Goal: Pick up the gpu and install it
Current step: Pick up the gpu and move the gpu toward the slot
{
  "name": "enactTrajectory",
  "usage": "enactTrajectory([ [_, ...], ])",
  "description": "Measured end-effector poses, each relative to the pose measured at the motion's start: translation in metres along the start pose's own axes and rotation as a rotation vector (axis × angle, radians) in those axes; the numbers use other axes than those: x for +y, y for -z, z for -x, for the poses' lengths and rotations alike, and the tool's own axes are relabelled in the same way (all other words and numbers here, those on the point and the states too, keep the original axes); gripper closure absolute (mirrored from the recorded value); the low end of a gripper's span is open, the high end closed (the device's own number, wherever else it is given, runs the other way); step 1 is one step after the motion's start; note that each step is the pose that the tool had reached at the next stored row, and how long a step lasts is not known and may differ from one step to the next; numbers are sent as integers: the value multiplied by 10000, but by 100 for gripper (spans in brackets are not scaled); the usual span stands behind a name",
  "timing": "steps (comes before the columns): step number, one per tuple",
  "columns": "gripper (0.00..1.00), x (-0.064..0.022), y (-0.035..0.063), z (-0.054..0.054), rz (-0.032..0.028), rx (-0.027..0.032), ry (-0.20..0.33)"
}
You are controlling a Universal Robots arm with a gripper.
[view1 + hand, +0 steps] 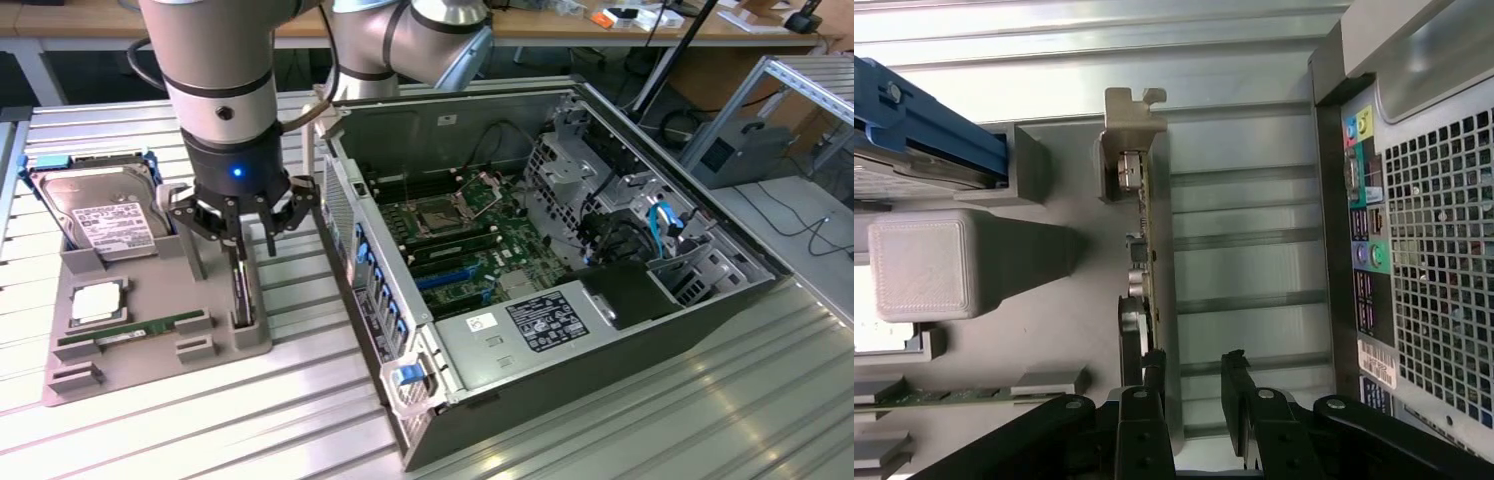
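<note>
Gripper part open, one finger over gpu — ribbed metal table.

The arm stands near vertical, wrist pointed straight down, blue light lit on it. The end effector sits low with dark fingers part open, 2 seen in wrist view.

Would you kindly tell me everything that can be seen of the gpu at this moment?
The gpu is a thin, flat, dark card with a pale metal bracket at one end. It stands on edge in a slot of the grey holder, beside the open computer case, not yet lifted. The open gripper hangs close over it; whether it touches the card cannot be told.
</note>
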State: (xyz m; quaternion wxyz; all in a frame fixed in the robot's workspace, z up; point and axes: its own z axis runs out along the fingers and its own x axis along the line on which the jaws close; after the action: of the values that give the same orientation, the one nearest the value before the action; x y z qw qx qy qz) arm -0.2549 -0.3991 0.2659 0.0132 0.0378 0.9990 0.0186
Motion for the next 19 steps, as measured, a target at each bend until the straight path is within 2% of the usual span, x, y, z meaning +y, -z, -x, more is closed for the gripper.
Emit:
enactTrajectory([
  [18,64,1,-73,-1,-43,10,0],
  [19,64,3,-57,0,-23,-11,-2],
])
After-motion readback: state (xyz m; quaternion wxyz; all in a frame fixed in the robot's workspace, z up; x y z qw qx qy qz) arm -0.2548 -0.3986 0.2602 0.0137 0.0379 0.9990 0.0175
